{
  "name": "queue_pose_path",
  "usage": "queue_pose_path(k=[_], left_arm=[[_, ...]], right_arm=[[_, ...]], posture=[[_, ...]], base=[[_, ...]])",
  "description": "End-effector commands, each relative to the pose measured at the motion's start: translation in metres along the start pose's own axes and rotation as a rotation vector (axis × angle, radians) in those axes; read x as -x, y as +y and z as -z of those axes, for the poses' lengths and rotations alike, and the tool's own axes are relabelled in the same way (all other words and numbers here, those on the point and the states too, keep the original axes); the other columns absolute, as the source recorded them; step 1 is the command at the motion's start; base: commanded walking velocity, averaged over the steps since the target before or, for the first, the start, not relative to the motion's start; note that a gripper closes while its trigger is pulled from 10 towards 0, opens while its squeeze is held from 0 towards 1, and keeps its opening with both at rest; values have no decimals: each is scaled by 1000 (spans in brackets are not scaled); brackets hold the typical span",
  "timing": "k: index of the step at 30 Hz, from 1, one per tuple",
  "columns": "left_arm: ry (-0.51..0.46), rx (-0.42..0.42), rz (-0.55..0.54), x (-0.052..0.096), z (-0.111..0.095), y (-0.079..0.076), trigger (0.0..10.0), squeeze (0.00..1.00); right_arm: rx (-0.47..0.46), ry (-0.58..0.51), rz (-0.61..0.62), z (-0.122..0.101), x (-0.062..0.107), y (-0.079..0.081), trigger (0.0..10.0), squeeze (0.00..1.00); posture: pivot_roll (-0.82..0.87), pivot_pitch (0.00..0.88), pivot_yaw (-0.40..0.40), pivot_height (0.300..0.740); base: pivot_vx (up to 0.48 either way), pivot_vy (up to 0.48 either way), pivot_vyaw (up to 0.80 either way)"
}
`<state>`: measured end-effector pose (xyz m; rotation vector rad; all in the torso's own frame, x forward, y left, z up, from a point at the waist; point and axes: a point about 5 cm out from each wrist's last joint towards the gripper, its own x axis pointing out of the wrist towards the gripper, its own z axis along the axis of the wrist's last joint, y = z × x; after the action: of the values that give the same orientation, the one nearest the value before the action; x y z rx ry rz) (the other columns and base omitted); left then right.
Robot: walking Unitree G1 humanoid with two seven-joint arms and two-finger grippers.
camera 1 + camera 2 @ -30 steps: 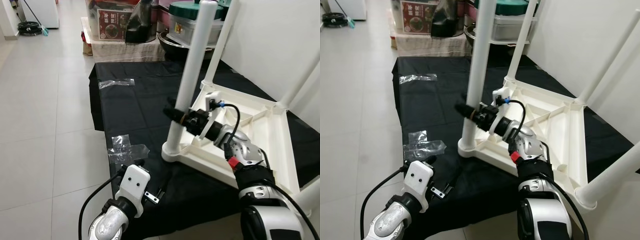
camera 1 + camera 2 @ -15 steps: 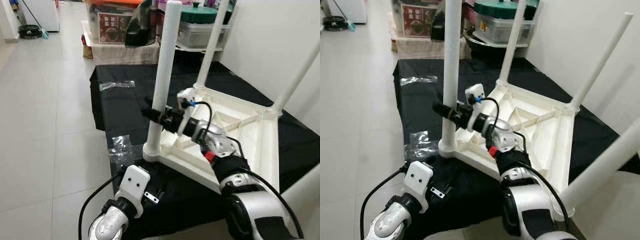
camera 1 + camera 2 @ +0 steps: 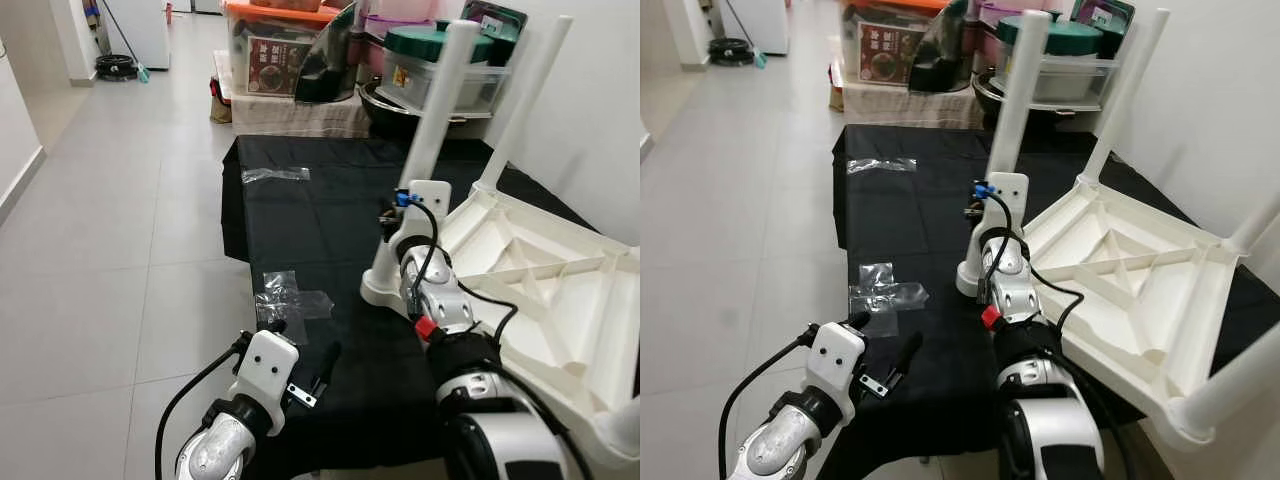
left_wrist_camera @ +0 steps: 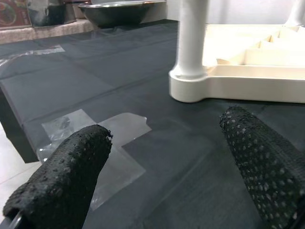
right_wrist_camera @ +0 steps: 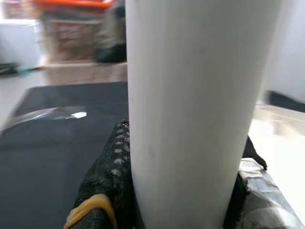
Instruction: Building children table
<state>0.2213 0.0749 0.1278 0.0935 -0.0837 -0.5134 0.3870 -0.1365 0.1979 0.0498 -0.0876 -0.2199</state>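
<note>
The white children's table [image 3: 545, 292] lies upside down on a black cloth [image 3: 300, 215], its legs pointing up. My right gripper [image 3: 392, 214] is shut on the near left leg [image 3: 432, 120], a little above its base. In the right wrist view that white leg [image 5: 195, 109] stands between the two black fingers [image 5: 107, 176]. Low at the cloth's near edge, my left gripper [image 3: 300, 345] is open and holds nothing. The left wrist view has its fingers [image 4: 66, 167] wide apart, with the leg's base [image 4: 189, 86] ahead of them.
Crumpled clear plastic [image 3: 290, 300] lies on the cloth just ahead of the left gripper, and another piece [image 3: 275, 174] lies farther back. Storage boxes and a metal bowl [image 3: 400, 100] line the far end. A white wall runs along the right, tiled floor [image 3: 100, 250] along the left.
The whole view has shifted, so the camera moved. The table and the held leg have swung to the right and the wrist has turned around the leg. The left arm has not moved.
</note>
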Motion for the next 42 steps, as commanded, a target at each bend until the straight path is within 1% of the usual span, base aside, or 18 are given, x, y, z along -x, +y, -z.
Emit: queue_pose_path(k=[1,3,4,9,10,11,15,16,17,18,19,22,24,25,27,37,38,42], left_arm=[[19,-1,14,1,5,-2,10000,0],[19,-1,14,1,5,-2,10000,0],[20,0,15,1,5,-3,10000,0],[20,1,16,1,5,-3,10000,0],[19,1,16,1,5,-3,10000,0],[18,2,15,1,5,-3,10000,0],[17,2,13,0,4,-3,10000,0],[16,1,12,0,4,-3,10000,0],[17,1,12,0,4,-3,10000,0],[17,1,12,0,4,-3,10000,0],[16,1,14,0,4,-2,10000,0],[15,0,15,-1,4,-2,10000,0],[15,-1,13,-1,4,-2,10000,0],[15,-1,13,-1,4,-2,10000,0],[14,-2,11,0,4,-2,10000,0],[13,-3,8,0,3,-2,10000,0],[14,-2,8,0,3,-2,10000,0],[13,0,6,0,3,-2,10000,0]], right_arm=[[15,89,53,23,4,-8,2667,0],[15,89,53,23,4,-8,2667,0],[-36,34,-31,18,4,3,10000,1000],[-69,-18,-80,12,5,7,10000,1000],[-52,-48,-82,8,0,-1,10000,949],[-28,-68,-111,4,-6,-14,10000,0],[-81,-40,-255,3,-9,-16,10000,0],[-108,-31,-340,2,-10,-16,10000,0],[-174,7,-515,2,-8,-12,10000,0],[-174,7,-515,2,-8,-12,10000,0],[-236,36,-805,-2,-2,-9,10000,0],[-242,38,-919,-5,1,-10,10000,0],[-265,68,-1209,-10,11,-12,10000,0],[-265,68,-1209,-10,11,-12,10000,0],[-265,106,-1370,-11,16,-9,10000,0],[-229,112,-1458,-15,14,13,10000,0],[-216,116,-1485,-15,16,24,0,0],[-151,117,-1429,-13,14,38,0,0]], posture=[[87,30,-116,740],[87,30,-116,740],[85,27,-116,740],[85,23,-116,740],[85,28,-120,740],[85,33,-118,740],[85,34,-118,740],[85,34,-118,740],[78,36,-114,740],[78,36,-114,740],[82,37,-116,740],[82,37,-116,740],[88,39,-119,740],[88,39,-119,740],[94,42,-122,740],[101,46,-123,740],[100,49,-121,740],[102,51,-127,740]], base=[[0,0,0],[0,0,0],[0,0,0],[0,0,0],[0,0,0],[0,0,0],[0,0,0],[0,0,0],[0,0,0],[0,0,0],[0,0,0],[0,0,0],[0,0,0],[0,0,0],[0,0,0],[0,0,0],[0,0,0],[0,0,0]])
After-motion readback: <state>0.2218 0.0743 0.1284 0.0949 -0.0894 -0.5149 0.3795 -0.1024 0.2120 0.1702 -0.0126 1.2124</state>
